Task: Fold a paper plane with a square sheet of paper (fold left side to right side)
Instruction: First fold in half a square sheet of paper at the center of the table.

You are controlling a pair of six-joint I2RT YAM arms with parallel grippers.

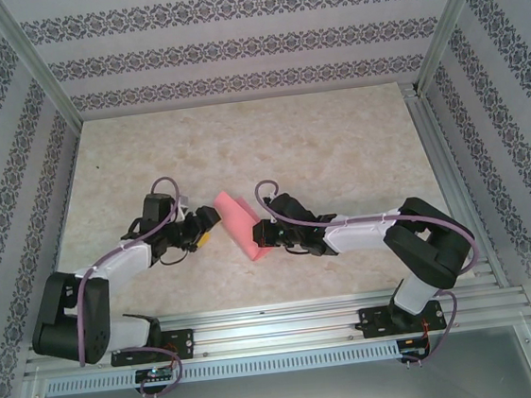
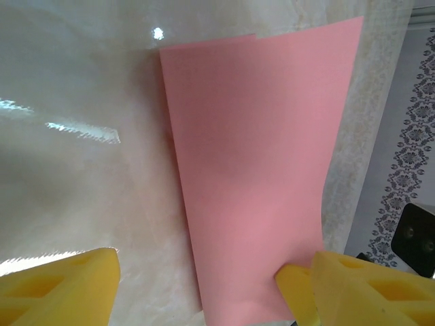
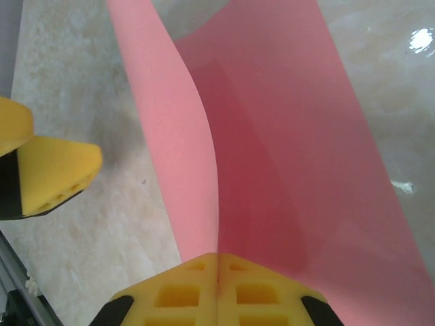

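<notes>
While the folded square sheet of paper (image 1: pixel 236 221) lies mid-table (image 1: pixel 336 144) in the top view, the right hand (image 1: pixel 267 235) clenches its near end and the left hand (image 1: pixel 203 232) hangs released. On the left wrist view, spread fingers (image 2: pixel 61 285) flank the thin, light sheet. On the right wrist view, shut pads (image 3: pixel 177 299) pinch only the upper limp layer, and it bows. It likely creases easily, so it is best held at the edges.

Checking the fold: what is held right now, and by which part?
Right gripper pinches only the upper layer of the pink paper at one end; left gripper is open, holding nothing.

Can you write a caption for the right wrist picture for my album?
Right gripper shut on the folded-over pink paper, with the table beyond.
</notes>
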